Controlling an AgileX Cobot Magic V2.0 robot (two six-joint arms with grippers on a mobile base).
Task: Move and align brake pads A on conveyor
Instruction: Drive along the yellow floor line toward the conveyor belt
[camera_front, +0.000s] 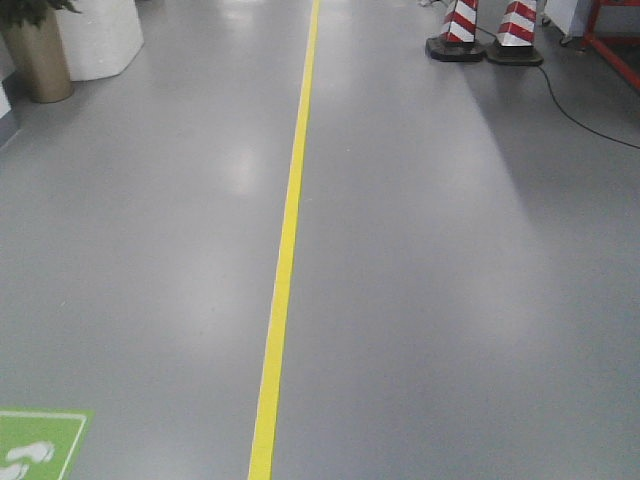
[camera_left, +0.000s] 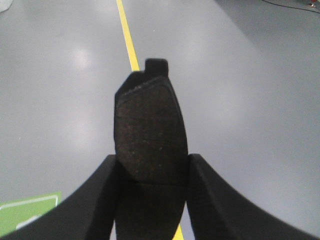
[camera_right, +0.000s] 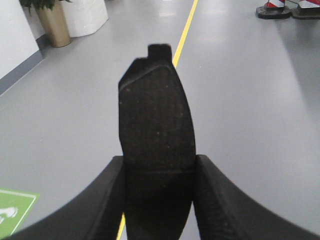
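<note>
Each arm carries one brake pad. In the left wrist view a dark brake pad (camera_left: 149, 130) with a thin groove across its face stands upright, and my left gripper (camera_left: 152, 172) is shut on its lower sides. My right gripper (camera_right: 159, 172) is shut the same way on a second brake pad (camera_right: 157, 125), friction face toward the camera, a small tab at its top. Both pads hang above the grey floor. The conveyor is out of view. Neither gripper shows in the front view.
A yellow floor line (camera_front: 288, 240) runs straight ahead over grey floor. Two red-and-white striped cones (camera_front: 487, 28) stand far right with a black cable (camera_front: 575, 112). A gold planter (camera_front: 40, 55) and white column (camera_front: 98, 35) stand far left. A green footprint mat (camera_front: 35, 445) lies near left.
</note>
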